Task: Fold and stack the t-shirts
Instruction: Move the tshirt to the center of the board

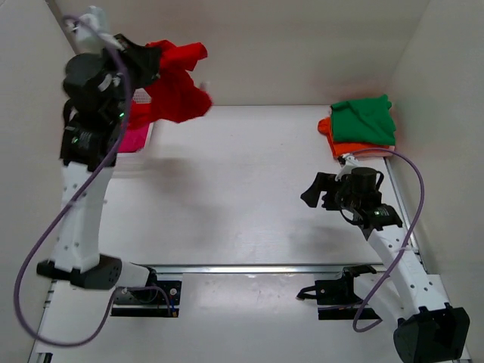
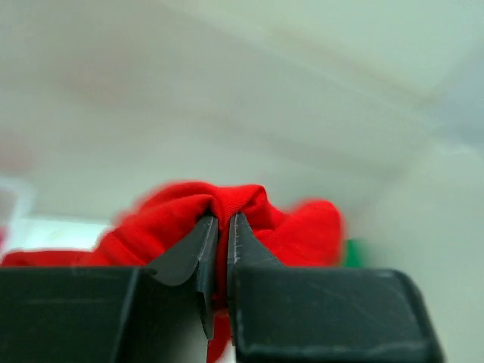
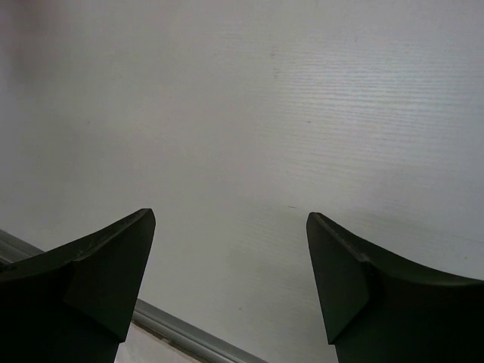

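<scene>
Red tee [image 1: 178, 87] hangs bunched above magenta tee [image 1: 133, 138]; green tee [image 1: 364, 119] lies folded atop orange tee [image 1: 352, 149].

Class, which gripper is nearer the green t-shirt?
Right. The right gripper hangs open close by, nearward of the green t-shirt; the left gripper grips the red t-shirt, far across on the other side.

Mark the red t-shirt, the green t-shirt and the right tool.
red t-shirt [image 1: 178, 94], top external view, middle of the hanging cloth.
green t-shirt [image 1: 364, 119], top external view, middle of its top face.
right tool [image 3: 231, 218], right wrist view, midway between fingertips.
</scene>
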You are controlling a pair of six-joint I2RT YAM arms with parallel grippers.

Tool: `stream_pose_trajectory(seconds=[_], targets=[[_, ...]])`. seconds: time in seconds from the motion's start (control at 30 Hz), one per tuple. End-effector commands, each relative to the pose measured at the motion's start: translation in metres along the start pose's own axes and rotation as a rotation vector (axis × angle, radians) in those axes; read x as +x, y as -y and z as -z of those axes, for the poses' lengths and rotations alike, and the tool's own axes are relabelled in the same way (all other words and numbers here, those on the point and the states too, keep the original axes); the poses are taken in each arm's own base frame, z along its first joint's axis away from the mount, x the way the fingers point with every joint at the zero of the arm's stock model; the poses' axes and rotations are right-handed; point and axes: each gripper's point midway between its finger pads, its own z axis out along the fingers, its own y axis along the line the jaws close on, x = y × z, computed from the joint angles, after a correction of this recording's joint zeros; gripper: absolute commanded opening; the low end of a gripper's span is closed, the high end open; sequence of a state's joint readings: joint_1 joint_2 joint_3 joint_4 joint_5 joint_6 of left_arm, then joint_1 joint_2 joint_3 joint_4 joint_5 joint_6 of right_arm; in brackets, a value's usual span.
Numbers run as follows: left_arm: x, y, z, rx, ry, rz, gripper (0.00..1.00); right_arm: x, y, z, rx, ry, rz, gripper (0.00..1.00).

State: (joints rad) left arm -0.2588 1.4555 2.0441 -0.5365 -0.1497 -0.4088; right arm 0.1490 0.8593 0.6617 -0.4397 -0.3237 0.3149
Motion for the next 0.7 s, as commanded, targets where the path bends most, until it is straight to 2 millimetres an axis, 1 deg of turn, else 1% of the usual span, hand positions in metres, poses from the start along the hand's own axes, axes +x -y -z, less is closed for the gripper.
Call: stream_pose_trajectory(seconds=[0.0,0.03,0.07,0.1,0.13,0.17,0.2,0.23,0.27,0.3,0.33,0.37,0.4,0.43,0.47,0.5,0.57,0.6,0.63,0.67], targets=[[-0.005,0.028,0.04,0.189,-0.06,0.176,0.0,-0.027,-0.011,0.015,-0.041,0.122,0.036,0.79],[-0.01,0.042,0.06,0.277,-0.077,0.226,0.0,-0.029,-0.01,0.019,-0.046,0.137,0.036,0.79],[-0.008,0.041,0.062,0.3,-0.097,0.257,0.0,-0.029,-0.01,0.021,-0.055,0.133,0.031,0.79],[-0.013,0.039,0.071,0.302,-0.095,0.267,0.0,-0.028,-0.007,0.022,-0.051,0.139,0.024,0.78],[-0.013,0.041,0.078,0.311,-0.101,0.266,0.0,-0.033,-0.008,0.028,-0.056,0.163,0.033,0.78],[0.0,0.038,0.076,0.288,-0.134,0.269,0.0,-0.032,-0.007,0.029,-0.06,0.162,0.028,0.78],[0.007,0.038,0.076,0.284,-0.152,0.275,0.0,-0.031,-0.008,0.029,-0.064,0.157,0.024,0.79],[0.026,0.034,0.075,0.285,-0.198,0.289,0.0,-0.032,-0.009,0.03,-0.066,0.162,0.035,0.78],[0.058,0.027,0.068,0.277,-0.281,0.318,0.0,-0.03,-0.009,0.03,-0.064,0.162,0.028,0.78],[0.071,0.021,0.062,0.271,-0.304,0.334,0.0,-0.026,-0.011,0.028,-0.071,0.153,0.03,0.78],[0.114,0.014,0.054,0.254,-0.405,0.359,0.05,-0.026,-0.011,0.028,-0.071,0.158,0.038,0.78],[0.155,0.005,0.052,0.234,-0.509,0.376,0.14,-0.023,-0.011,0.024,-0.073,0.147,0.02,0.78],[0.187,-0.004,0.044,0.234,-0.602,0.394,0.4,-0.02,-0.013,0.022,-0.086,0.141,0.024,0.78],[0.229,-0.024,0.038,0.185,-0.701,0.412,0.55,-0.018,-0.013,0.021,-0.088,0.132,0.018,0.77],[0.266,-0.037,0.04,0.153,-0.794,0.447,0.61,-0.014,-0.012,0.017,-0.085,0.121,0.012,0.78],[0.278,-0.053,0.037,0.111,-0.809,0.458,0.68,-0.01,-0.016,0.014,-0.103,0.106,0.003,0.77],[0.312,-0.082,0.047,0.022,-0.842,0.459,0.7,-0.007,-0.017,0.009,-0.107,0.094,0.014,0.77],[0.321,-0.097,0.049,-0.027,-0.829,0.446,0.71,-0.003,-0.016,0.007,-0.102,0.082,0.007,0.77],[0.316,-0.098,0.05,-0.019,-0.794,0.426,0.79,-0.001,-0.015,0.005,-0.099,0.076,0.01,0.77],[0.318,-0.104,0.056,-0.042,-0.774,0.41,0.83,-0.001,-0.016,0.003,-0.1,0.078,0.016,0.77]])
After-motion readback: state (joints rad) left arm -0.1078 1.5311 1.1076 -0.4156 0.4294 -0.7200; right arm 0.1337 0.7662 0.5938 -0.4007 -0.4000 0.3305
